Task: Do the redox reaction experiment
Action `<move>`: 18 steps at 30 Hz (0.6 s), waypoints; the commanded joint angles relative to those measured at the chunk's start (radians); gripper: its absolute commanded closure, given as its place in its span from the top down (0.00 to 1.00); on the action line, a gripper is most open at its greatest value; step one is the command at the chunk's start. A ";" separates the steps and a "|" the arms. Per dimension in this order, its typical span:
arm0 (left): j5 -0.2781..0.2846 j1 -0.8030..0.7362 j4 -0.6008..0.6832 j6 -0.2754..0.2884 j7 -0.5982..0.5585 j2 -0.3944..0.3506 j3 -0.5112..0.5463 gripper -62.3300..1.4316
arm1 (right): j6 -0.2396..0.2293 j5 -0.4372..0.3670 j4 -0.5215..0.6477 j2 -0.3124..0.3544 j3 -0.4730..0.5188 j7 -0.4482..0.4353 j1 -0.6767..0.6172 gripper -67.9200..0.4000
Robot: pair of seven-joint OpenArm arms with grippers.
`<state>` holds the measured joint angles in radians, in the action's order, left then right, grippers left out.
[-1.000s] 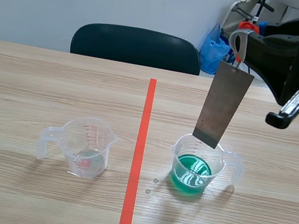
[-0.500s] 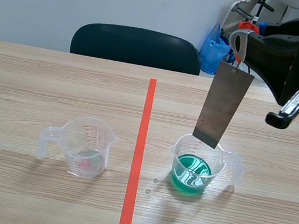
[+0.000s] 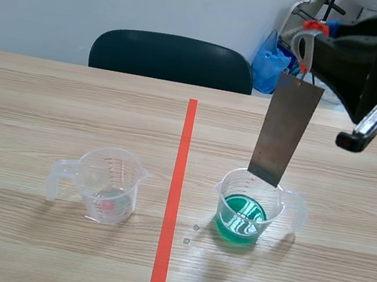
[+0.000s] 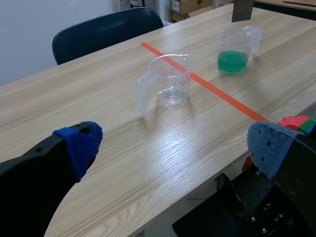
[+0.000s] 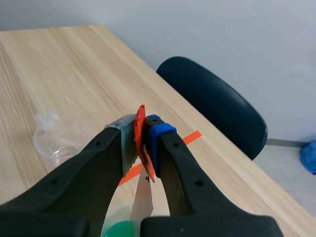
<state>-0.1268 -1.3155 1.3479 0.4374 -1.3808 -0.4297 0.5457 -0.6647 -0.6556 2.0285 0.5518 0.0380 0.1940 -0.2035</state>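
Observation:
A grey metal plate (image 3: 285,132) hangs from an orange clip (image 3: 314,28) with my right gripper (image 3: 308,41) shut on the clip. The plate's lower edge is just above the rim of a clear beaker with green liquid (image 3: 246,208), right of the red tape. In the right wrist view the clip (image 5: 140,133) is pinched between my right gripper (image 5: 140,131), and the plate (image 5: 143,200) drops toward the green liquid (image 5: 121,229). A second clear beaker (image 3: 107,184), nearly empty, stands left of the tape. My left gripper (image 4: 174,144) is open off the table's near edge, far from both beakers (image 4: 169,81).
A red tape line (image 3: 174,196) runs down the middle of the wooden table (image 3: 50,103). A dark chair (image 3: 173,57) stands behind the far edge, with a blue bag (image 3: 268,60) beyond it. Small droplets (image 3: 191,233) lie near the green beaker.
My right gripper has shifted slightly, moving the plate a little. The plate now hangs more upright. Both beakers have stayed put.

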 commanded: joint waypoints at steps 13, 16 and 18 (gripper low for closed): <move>0.010 -0.001 0.006 -0.002 -0.014 0.002 0.006 1.00 | 0.075 -0.011 0.011 0.003 -0.229 0.029 0.240 0.02; 0.010 -0.001 0.006 -0.002 -0.014 0.002 0.006 1.00 | 0.108 -0.011 -0.008 -0.010 -0.298 0.034 0.301 0.02; 0.010 -0.001 0.006 -0.002 -0.014 0.002 0.006 1.00 | 0.112 -0.011 -0.029 -0.021 -0.344 0.037 0.343 0.02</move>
<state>-0.1268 -1.3155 1.3479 0.4374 -1.3808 -0.4301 0.5457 -0.5571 -0.6559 2.0102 0.5365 -0.3080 0.2413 0.1173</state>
